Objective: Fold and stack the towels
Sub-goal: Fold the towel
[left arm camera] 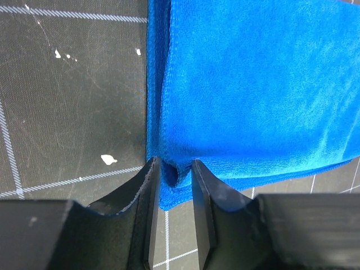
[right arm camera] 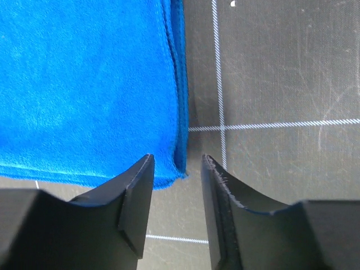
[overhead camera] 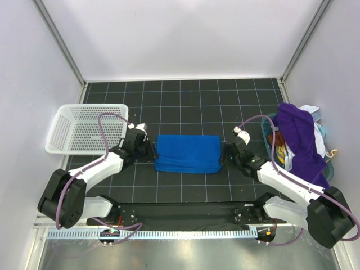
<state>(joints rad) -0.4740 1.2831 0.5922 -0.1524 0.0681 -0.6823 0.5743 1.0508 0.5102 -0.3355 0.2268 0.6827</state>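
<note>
Royal-blue towel (overhead camera: 188,153) lies folded into a flat rectangle of several layers near the middle of the table (overhead camera: 185,101), its long sides running parallel to the near edge, with an arm at each short end. The left gripper (overhead camera: 152,151) sits at the towel's left end; in the left wrist view the left gripper (left arm camera: 171,169) has its jaws parted a little, and the towel's near-left corner (left arm camera: 169,188) sits between them as a rounded, loose fold rather than one pinched flat. The right gripper (overhead camera: 226,153) is at the towel's right end; in the right wrist view the right gripper (right arm camera: 177,163) has its jaws released and wider apart. The towel's stacked edge (right arm camera: 179,112) and corner reach into the gap beside one finger, with bare table showing between the cloth and the other finger. The purple towel (overhead camera: 298,140) is draped in a heap over a teal tub (overhead camera: 266,132) at the right edge of the table, well apart from the blue one. A white towel (overhead camera: 322,138) is bunched just behind it. A white perforated basket (overhead camera: 84,130) stands by the left edge, just beyond the left arm.
</note>
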